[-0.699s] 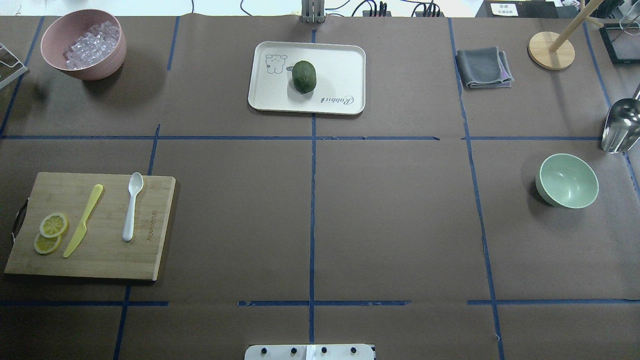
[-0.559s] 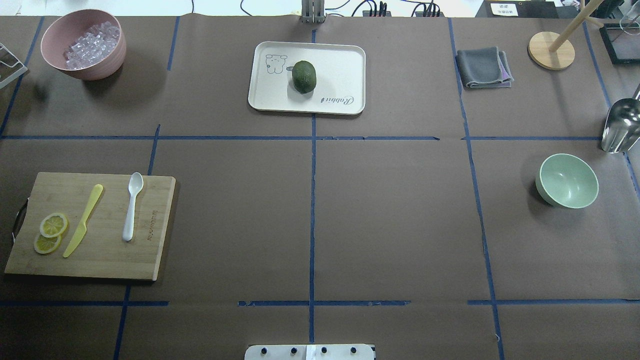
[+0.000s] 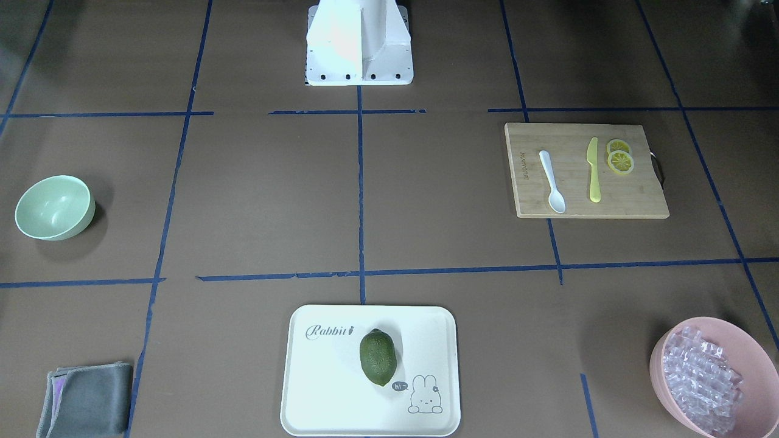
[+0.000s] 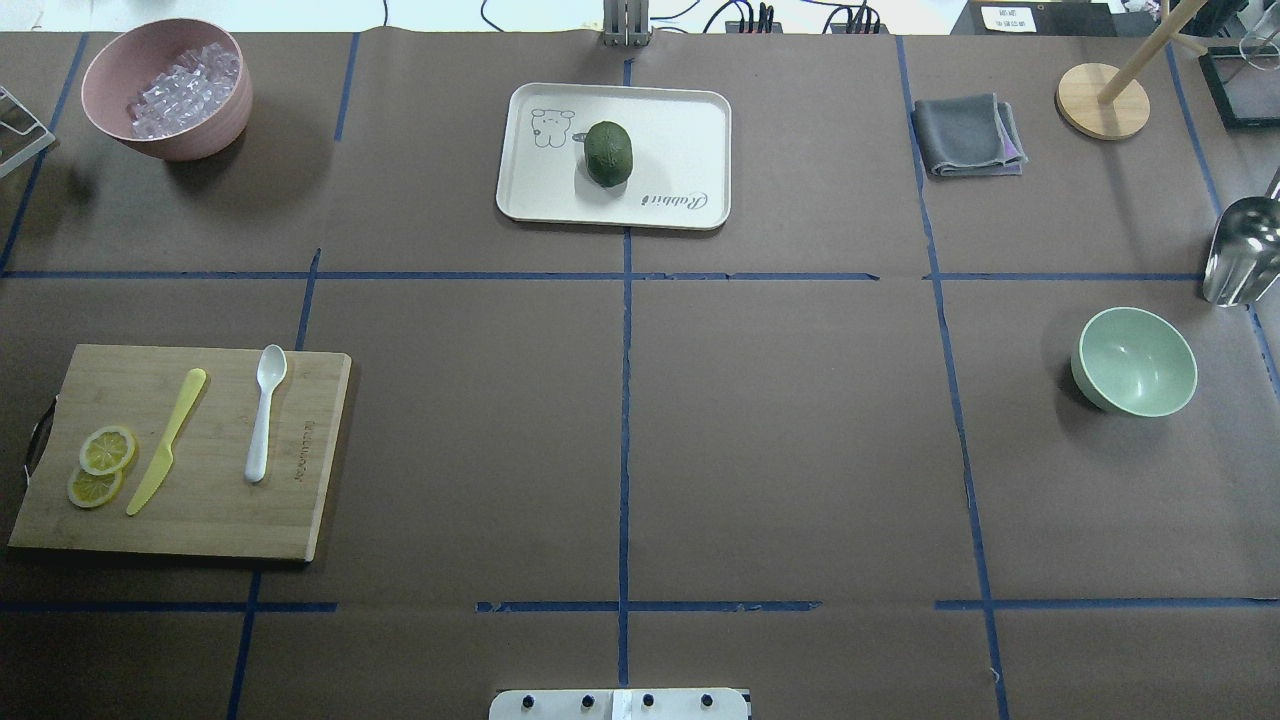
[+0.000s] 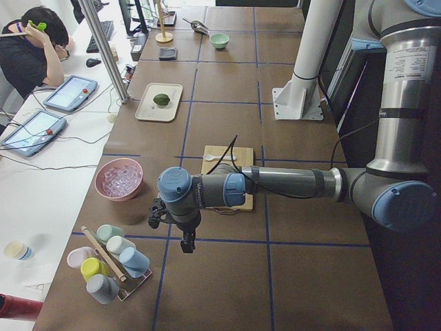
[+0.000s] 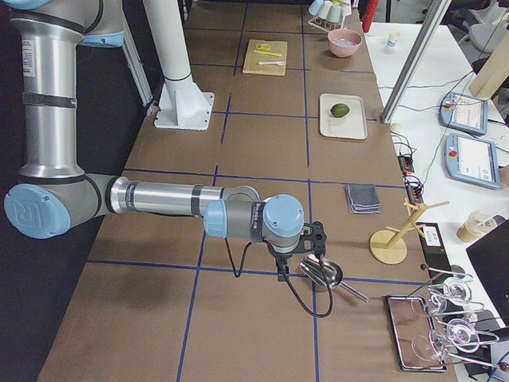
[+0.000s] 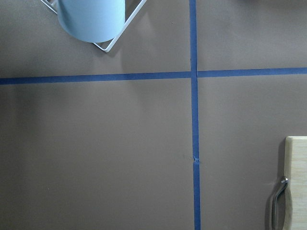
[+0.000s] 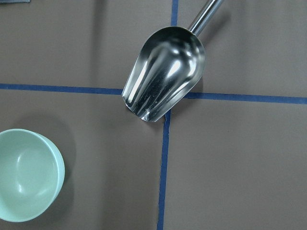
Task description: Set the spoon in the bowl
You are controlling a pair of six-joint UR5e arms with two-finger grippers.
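Observation:
The white spoon lies on a bamboo cutting board at the near left, scoop pointing away from the base; it also shows in the front view. The empty mint-green bowl stands far off at the right, also in the front view and at the right wrist view's lower left. Neither gripper shows in the overhead or front views. The left gripper hangs beyond the board's left end, near a cup rack. The right gripper hangs above the metal scoop. I cannot tell whether either is open.
A yellow knife and lemon slices share the board. A pink bowl of ice pieces stands far left. A tray holds a green fruit. A grey cloth, wooden stand and metal scoop are at the right.

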